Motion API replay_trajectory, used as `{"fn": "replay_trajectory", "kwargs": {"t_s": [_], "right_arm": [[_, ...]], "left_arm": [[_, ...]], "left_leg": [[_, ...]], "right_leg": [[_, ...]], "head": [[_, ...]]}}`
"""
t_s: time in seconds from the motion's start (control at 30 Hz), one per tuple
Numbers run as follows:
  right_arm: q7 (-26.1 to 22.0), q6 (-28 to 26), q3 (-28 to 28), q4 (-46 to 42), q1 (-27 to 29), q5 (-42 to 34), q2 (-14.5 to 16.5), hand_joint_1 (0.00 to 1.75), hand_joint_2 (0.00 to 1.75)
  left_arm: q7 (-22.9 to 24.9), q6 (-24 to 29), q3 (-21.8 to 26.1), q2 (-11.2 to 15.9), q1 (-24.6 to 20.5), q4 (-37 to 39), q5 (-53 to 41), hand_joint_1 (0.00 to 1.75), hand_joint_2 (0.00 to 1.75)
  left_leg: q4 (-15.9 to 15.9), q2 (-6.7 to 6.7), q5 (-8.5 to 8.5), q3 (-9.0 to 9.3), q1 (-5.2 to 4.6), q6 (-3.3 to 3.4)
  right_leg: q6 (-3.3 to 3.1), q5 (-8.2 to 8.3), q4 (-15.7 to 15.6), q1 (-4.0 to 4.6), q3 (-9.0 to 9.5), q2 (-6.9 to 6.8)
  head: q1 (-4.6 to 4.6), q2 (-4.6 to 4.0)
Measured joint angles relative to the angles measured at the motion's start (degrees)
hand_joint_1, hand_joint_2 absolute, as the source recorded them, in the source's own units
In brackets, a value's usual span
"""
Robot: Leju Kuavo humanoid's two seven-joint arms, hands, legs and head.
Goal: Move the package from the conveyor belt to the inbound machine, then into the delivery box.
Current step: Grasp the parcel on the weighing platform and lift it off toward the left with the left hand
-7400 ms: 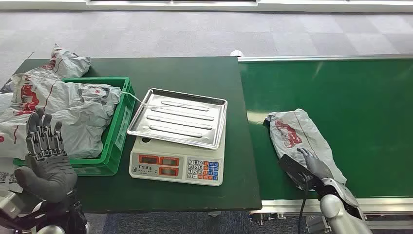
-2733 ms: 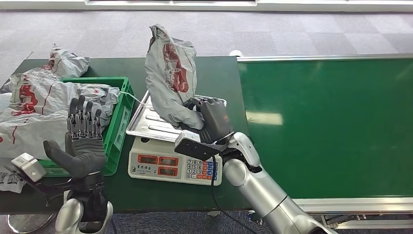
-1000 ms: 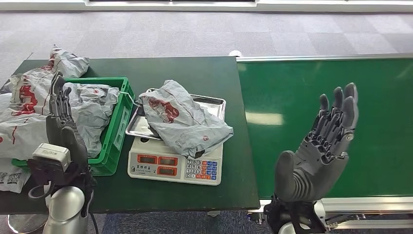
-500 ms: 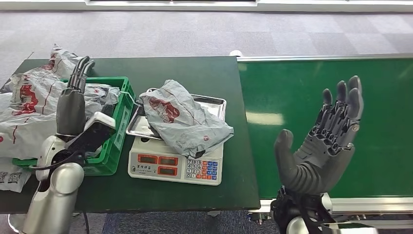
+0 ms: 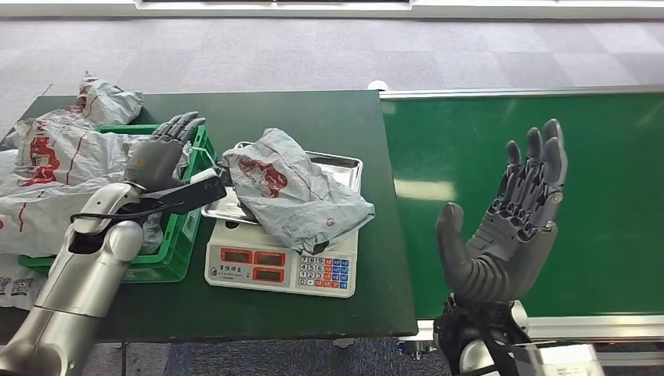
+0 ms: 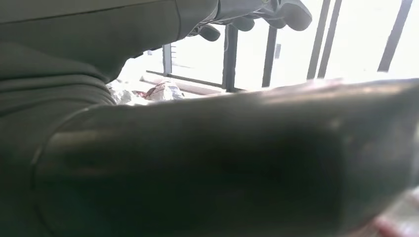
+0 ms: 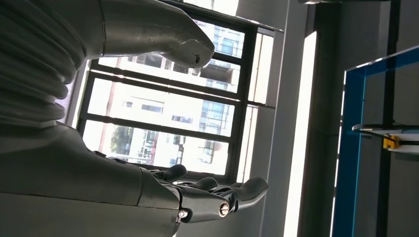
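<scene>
1. One package [image 5: 294,192], a grey mailer bag with red print, lies on the steel tray [image 5: 344,166] of the inbound machine [image 5: 282,266], a weighing scale with a keypad and red displays on its front.
2. Package long axis: diagonal across the tray, running from the far-left corner toward the near-right. The printed end points to the far left, toward the delivery box [image 5: 184,227]; the near-right end overhangs the tray edge above the keypad.
3. My left hand [image 5: 160,153] is over the far-right part of the green delivery box, just beside the printed end of the package. Its fingers are loosely spread and hold nothing. I cannot tell whether it touches the package.
4. My right hand [image 5: 509,223] is raised above the conveyor belt [image 5: 603,196], upright, fingers spread and extended, thumb apart, holding nothing. The right wrist view shows the same hand [image 7: 207,195] with fingers extended against a window.
5. Delivery box contents: other grey bags [image 5: 55,172], heaped and spilling over its left side onto the counter [image 5: 313,117].
6. Scale and box stand side by side on the dark green counter, with the conveyor belt adjoining the counter's right edge.
</scene>
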Motion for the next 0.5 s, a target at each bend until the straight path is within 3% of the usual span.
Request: {"fn": "replay_trajectory", "kwargs": {"t_s": [0.1, 0.23, 0.5], "right_arm": [[-0.31, -0.99, 0.65, 1.44, -0.59, -0.92, -0.46, 0.0, 1.75], [-0.44, -2.4, 1.88, 2.65, -0.99, -1.53, -1.13, 0.0, 1.75], [-0.43, -3.31, 3.73, 4.87, -1.95, -3.72, -2.02, 0.0, 1.75]], "left_arm": [[-1.77, -0.58, -5.02, -0.45, -4.42, 8.7, -2.34, 0.0, 0.0], [-2.53, 0.51, -11.0, -3.19, -8.08, 18.82, -2.71, 0.0, 0.0], [-2.83, 2.37, -18.23, -10.2, -10.18, 30.51, -2.66, 0.0, 0.0]], "left_leg": [[0.0, -0.01, 0.05, 0.01, -0.01, -0.01], [0.01, 0.0, 0.06, 0.0, -0.02, -0.01], [0.01, -0.03, 0.05, -0.06, -0.03, 0.0]], "right_leg": [[0.01, 0.06, 0.0, -0.01, 0.02, -0.01], [0.02, 0.1, 0.0, -0.02, 0.01, -0.01], [0.03, 0.1, 0.0, -0.03, -0.01, -0.04]], "head": [[0.01, 0.0], [0.01, 0.0], [0.0, 0.0]]}}
